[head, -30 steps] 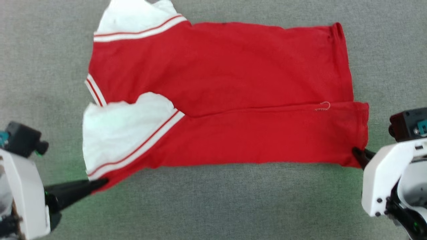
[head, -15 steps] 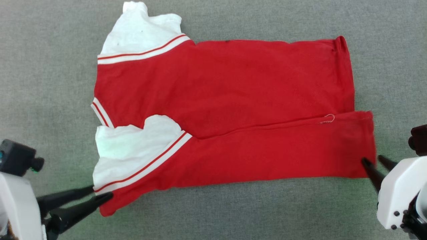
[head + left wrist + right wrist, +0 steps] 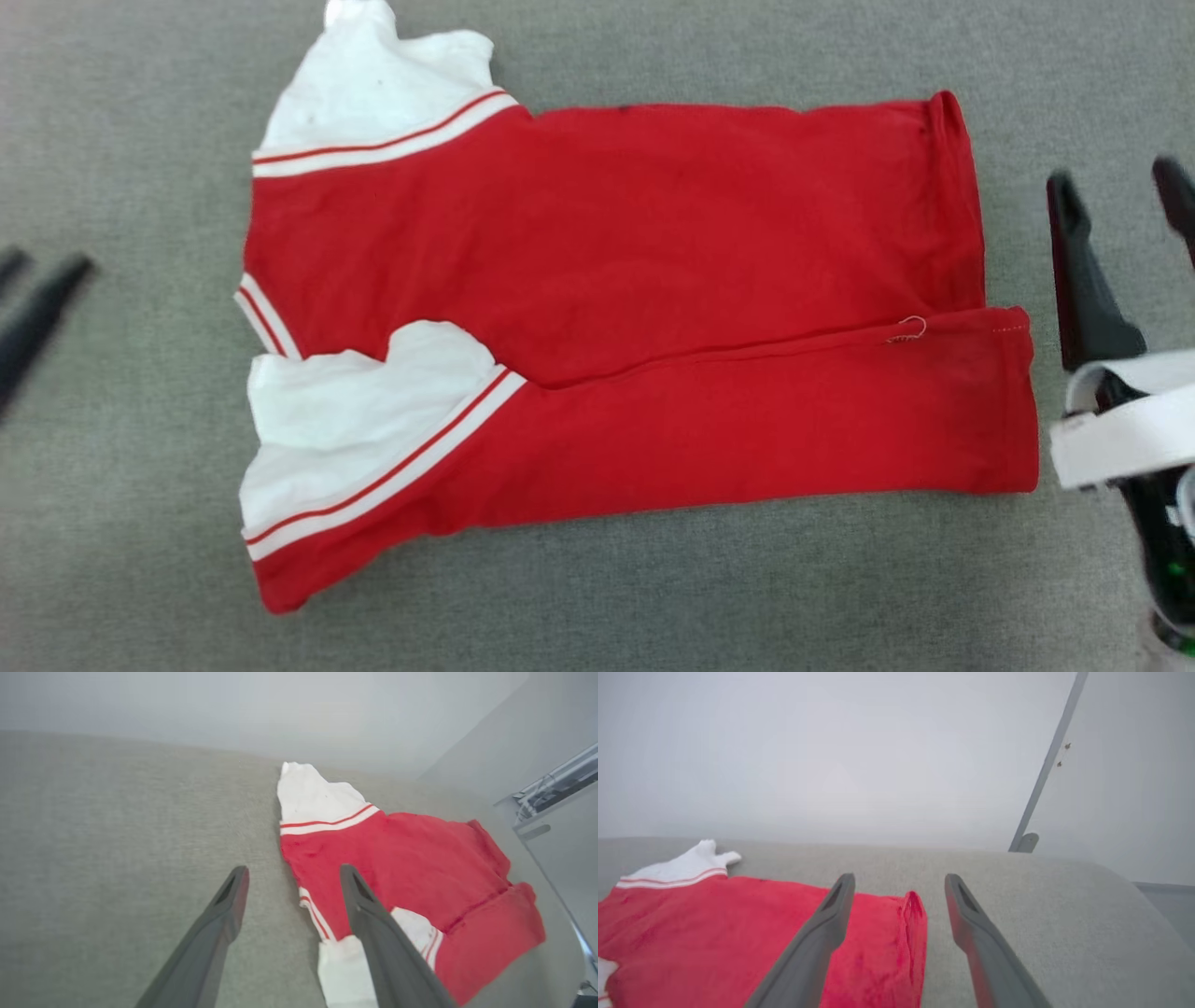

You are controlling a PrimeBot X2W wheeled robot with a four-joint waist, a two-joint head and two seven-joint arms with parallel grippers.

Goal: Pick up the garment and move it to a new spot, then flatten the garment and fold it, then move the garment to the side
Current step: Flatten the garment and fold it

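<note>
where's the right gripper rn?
Head view, right edge: the right gripper stands open over the grey surface, just beside the hem end of the garment and apart from it.

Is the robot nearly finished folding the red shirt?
Not yet. Done: the garment lies flat on the grey surface, and its near long edge is folded over the body, sleeve included. In hand: nothing; the left jaws and right jaws stand open at either side, clear of the cloth. To do: the far sleeve sticks out unfolded, more folds seem needed, then moving it aside.
</note>
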